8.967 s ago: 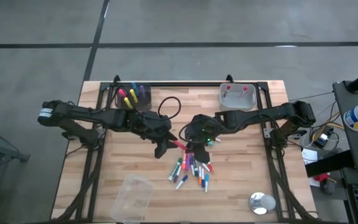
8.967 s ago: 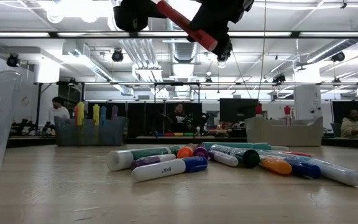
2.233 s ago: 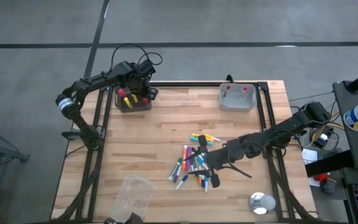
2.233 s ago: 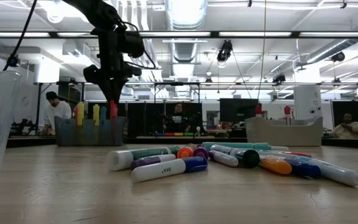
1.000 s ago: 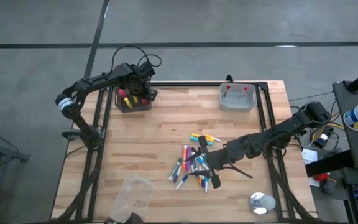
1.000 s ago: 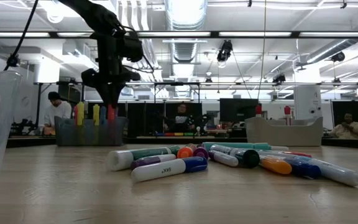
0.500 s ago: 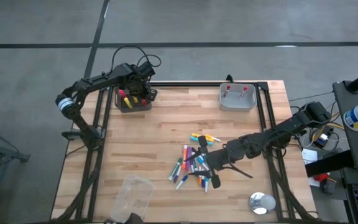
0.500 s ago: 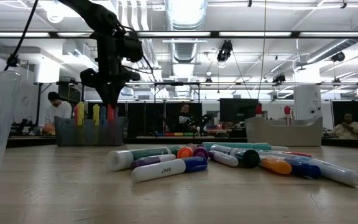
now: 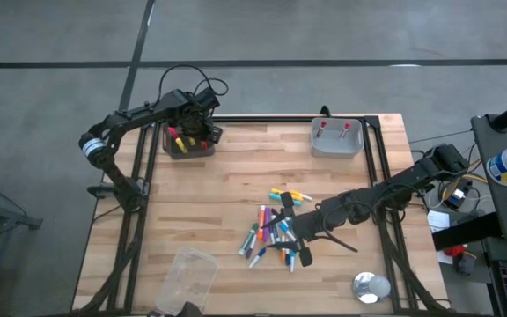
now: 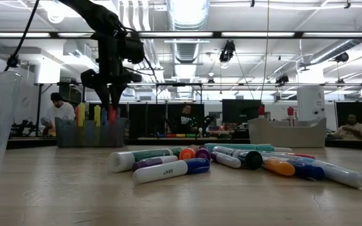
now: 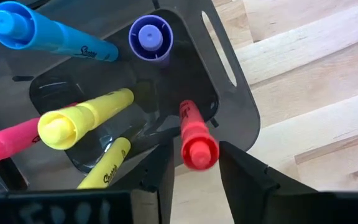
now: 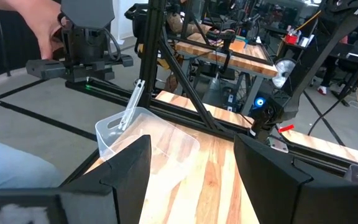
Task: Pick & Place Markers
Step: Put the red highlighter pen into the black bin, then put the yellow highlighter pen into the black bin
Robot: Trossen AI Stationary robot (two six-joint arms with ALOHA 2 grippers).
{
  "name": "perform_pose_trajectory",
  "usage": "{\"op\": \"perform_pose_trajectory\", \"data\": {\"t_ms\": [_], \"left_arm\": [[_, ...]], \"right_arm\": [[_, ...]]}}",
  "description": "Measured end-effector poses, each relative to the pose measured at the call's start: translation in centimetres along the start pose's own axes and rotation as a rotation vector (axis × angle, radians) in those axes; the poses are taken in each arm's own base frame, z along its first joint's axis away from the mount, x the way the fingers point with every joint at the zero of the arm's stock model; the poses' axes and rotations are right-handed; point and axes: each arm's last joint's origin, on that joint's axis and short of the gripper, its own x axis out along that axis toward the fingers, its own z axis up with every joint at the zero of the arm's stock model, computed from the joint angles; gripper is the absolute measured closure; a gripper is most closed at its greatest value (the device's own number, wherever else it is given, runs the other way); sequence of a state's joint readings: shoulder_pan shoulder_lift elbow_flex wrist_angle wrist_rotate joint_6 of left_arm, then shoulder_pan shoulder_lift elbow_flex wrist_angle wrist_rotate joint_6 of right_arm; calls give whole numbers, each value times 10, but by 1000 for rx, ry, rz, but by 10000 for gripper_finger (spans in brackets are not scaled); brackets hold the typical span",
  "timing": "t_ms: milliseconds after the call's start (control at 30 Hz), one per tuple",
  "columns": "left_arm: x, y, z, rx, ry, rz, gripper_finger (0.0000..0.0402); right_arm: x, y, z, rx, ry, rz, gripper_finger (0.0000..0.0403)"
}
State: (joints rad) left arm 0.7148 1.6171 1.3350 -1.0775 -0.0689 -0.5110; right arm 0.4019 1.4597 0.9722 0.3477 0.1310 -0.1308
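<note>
Okay, I've got the left gripper (image 11: 193, 163) over the dark bin (image 9: 190, 148) at the table's far left corner, fingers spread with a red marker (image 11: 196, 136) standing in the bin between them, not pinched; pink, yellow, blue and purple markers stand there too. Right gripper (image 9: 294, 244) sits high over the loose marker pile (image 9: 271, 234) mid-table, fingers apart, nothing held. A grey tray (image 9: 336, 137) at the far right holds two more.
</note>
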Motion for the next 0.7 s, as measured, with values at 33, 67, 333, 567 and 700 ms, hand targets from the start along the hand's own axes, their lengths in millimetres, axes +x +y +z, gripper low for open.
{"op": "perform_pose_trajectory", "data": {"t_ms": [33, 67, 333, 567, 700], "left_arm": [[0, 0, 0, 0, 0, 0, 282], [-1, 0, 0, 0, -1, -1, 282], [-17, 0, 3, 0, -21, -17, 282], [-43, -1, 7, 9, -27, -20, 282], [-57, -1, 8, 11, -25, -26, 282]], "right_arm": [[0, 0, 0, 0, 0, 0, 177], [0, 0, 0, 0, 0, 0, 177], [0, 0, 0, 0, 0, 0, 177], [0, 0, 0, 0, 1, 0, 177], [0, 0, -1, -1, 8, 1, 177]]}}
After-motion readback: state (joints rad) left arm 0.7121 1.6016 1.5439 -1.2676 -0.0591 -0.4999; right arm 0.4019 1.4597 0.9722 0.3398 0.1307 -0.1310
